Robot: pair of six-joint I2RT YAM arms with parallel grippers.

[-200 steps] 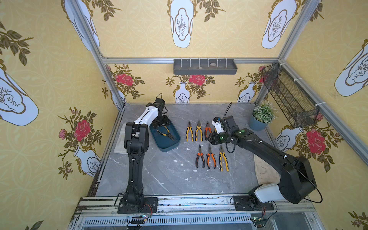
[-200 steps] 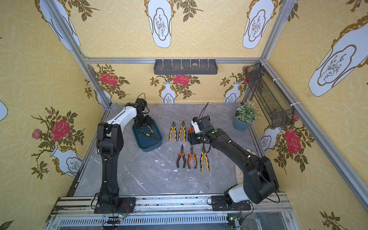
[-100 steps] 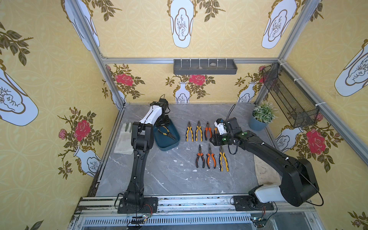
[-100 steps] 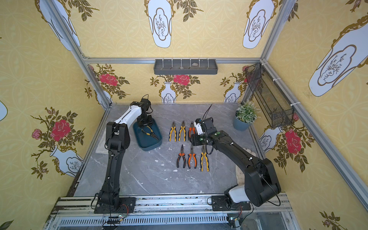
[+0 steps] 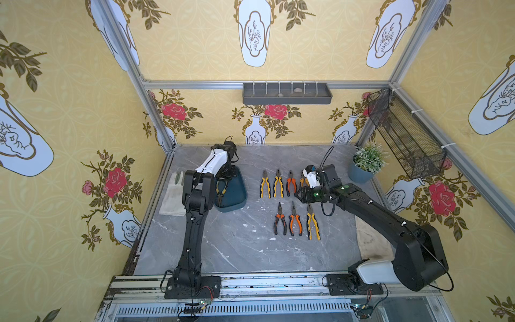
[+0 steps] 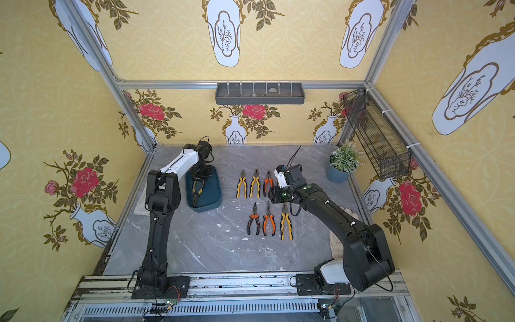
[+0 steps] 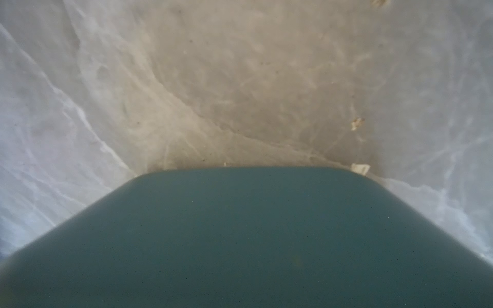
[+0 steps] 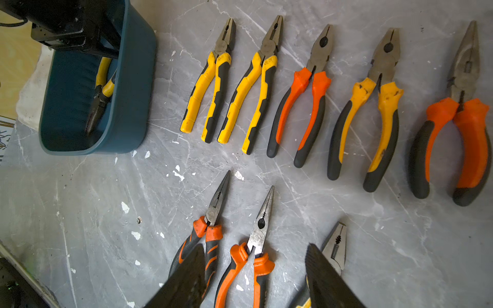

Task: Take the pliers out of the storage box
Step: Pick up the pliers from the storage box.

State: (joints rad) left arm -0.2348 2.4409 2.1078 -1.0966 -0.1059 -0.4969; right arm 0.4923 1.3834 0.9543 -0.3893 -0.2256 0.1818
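Left claw [image 6: 200, 180]: pressed together, reaching down into the storage box [image 6: 216, 200]. Its fingertips are hidden under its own black body, so I cannot tell whether they pinch the handles just below.
Right claw [image 8: 254, 246]: spread, with nothing between its fingers [image 8: 184, 277], hovering above the table [image 5: 237, 251].
Pliers in the box [image 8: 102, 85]: one long-nosed pair with yellow-and-black handles. The nose points toward the table's front edge and the handle ends run up under the left claw.
Hidden, left wrist view: blurred; only the box's teal outer wall [image 7: 245, 240] and the marbled tabletop show.
Hidden, both top views: the right arm's wrist covers the right end of the back row [image 5: 276, 184], so only three pairs show whole.
Cut off, right wrist view: the handles of the front row [image 8: 257, 240] run behind the fingers or out of frame.
Back row, counted: five pairs.
- A yellow-and-black blunt pair [image 8: 206, 90]
- A second like it [image 8: 252, 96]
- An orange-and-black blunt pair [image 8: 301, 104]
- A yellow-and-grey blunt pair [image 8: 370, 114]
- An orange long-nosed pair [image 8: 458, 125]
Front row, counted: three pairs, two orange long-nosed and one blunt with yellow handles [image 5: 313, 225].
Pliers in all: nine, eight on the table and one in the box.
Others: one plant pot [image 5: 359, 174], one wall tray [image 5: 287, 94], one mesh basket [image 5: 404, 133].
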